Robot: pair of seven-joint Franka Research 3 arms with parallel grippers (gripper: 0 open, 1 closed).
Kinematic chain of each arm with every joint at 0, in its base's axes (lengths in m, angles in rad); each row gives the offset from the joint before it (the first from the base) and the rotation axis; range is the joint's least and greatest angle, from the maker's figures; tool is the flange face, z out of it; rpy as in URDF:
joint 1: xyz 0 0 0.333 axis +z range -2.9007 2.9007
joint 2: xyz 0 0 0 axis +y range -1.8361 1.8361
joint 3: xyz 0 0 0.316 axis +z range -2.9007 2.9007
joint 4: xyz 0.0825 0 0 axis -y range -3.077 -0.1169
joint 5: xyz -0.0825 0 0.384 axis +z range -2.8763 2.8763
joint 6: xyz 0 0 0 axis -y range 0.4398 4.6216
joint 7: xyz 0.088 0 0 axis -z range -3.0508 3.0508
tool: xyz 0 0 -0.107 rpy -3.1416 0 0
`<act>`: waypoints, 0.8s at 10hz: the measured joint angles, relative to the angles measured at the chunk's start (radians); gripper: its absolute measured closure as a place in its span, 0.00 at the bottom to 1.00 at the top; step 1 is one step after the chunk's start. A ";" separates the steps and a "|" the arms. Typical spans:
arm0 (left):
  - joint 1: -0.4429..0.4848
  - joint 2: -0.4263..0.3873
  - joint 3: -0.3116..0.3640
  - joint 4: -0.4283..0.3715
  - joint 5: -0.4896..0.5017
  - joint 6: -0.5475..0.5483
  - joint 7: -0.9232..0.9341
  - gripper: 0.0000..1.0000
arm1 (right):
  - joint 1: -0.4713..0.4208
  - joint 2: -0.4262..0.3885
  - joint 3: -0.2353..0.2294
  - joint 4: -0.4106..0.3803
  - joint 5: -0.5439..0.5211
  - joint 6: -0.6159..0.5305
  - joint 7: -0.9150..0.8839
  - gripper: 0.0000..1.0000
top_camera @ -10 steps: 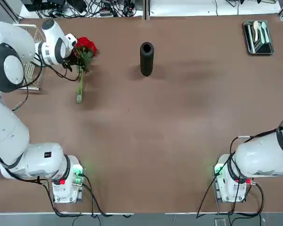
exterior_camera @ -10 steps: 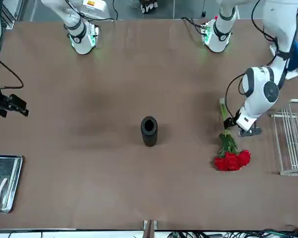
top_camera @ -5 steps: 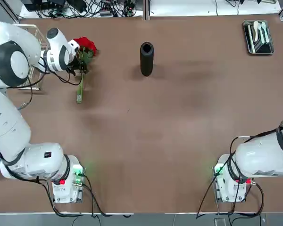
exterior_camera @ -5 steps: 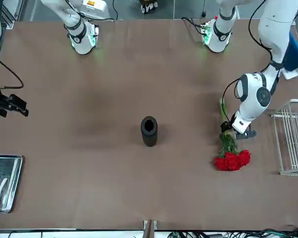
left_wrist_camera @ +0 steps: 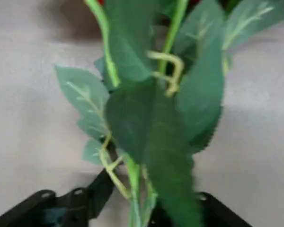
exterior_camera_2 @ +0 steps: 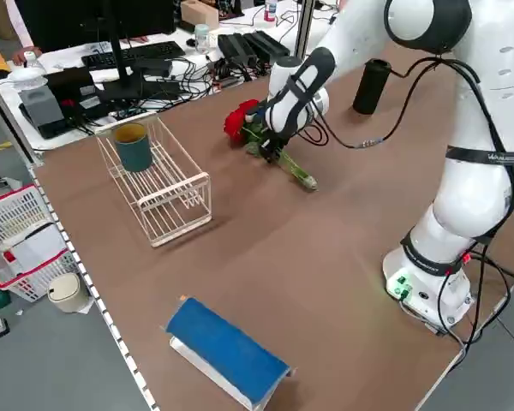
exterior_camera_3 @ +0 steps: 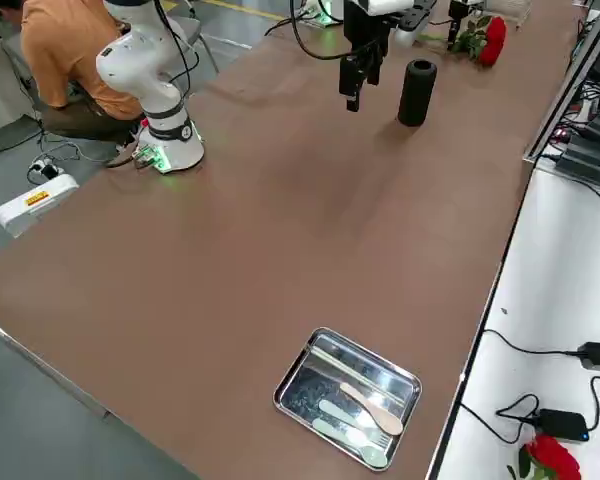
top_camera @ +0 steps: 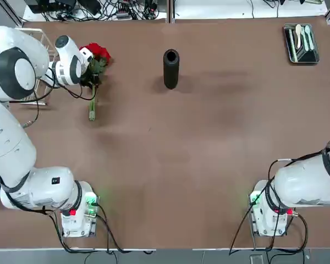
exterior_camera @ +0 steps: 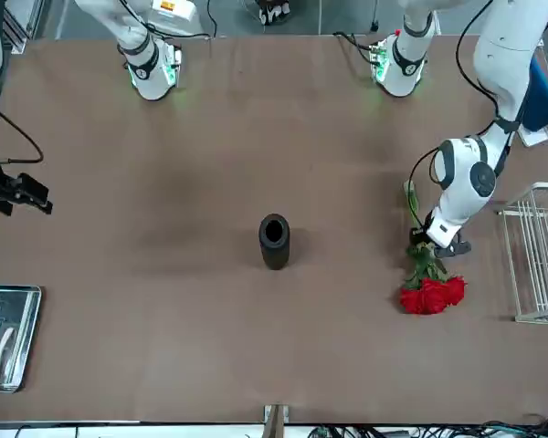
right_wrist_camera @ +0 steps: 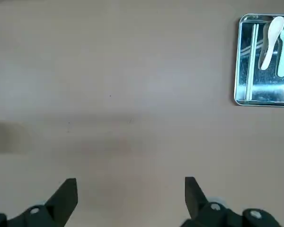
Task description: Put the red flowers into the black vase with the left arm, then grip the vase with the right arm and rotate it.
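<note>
The red flowers (top_camera: 99, 52) lie on the table at the far left, their thin green stem (top_camera: 92, 102) pointing toward the robot. My left gripper (top_camera: 89, 82) is low over the leafy part of the stem (exterior_camera: 422, 265), just below the blooms (exterior_camera: 432, 294). In the left wrist view its black fingers (left_wrist_camera: 97, 191) stand close on either side of the stem (left_wrist_camera: 132, 175). The black vase (top_camera: 171, 69) stands upright in the middle of the far half, well to the right of the flowers. My right gripper (exterior_camera: 18, 192) hangs open above the table's right side, empty (right_wrist_camera: 130, 198).
A white wire rack (exterior_camera_2: 167, 184) holding a dark green cup (exterior_camera_2: 134, 147) stands left of the flowers. A metal tray (top_camera: 301, 43) with cutlery sits at the far right corner. A blue object (exterior_camera_2: 227, 351) lies near the left edge. A seated person (exterior_camera_3: 60, 50) is behind the arm bases.
The left gripper came down onto the stem and its fingers closed in on it. The blooms shifted slightly. The right arm has not moved.
</note>
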 joint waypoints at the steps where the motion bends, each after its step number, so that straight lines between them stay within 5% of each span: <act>1: 0.001 -0.003 0.002 0.000 0.000 0.000 0.000 0.83 | 0.000 0.000 0.000 0.000 0.000 0.000 0.000 0.00; 2: 0.000 -0.004 0.001 0.003 0.000 0.001 -0.004 0.93 | 0.000 0.000 0.000 0.000 0.000 0.000 0.000 0.00; 4: -0.004 -0.025 -0.003 0.019 0.000 -0.024 -0.046 0.93 | 0.000 0.000 -0.001 0.000 0.000 0.000 0.000 0.00; 8: -0.012 -0.147 -0.034 0.181 0.000 -0.343 -0.238 0.93 | 0.000 0.000 -0.001 -0.001 0.000 0.000 0.000 0.00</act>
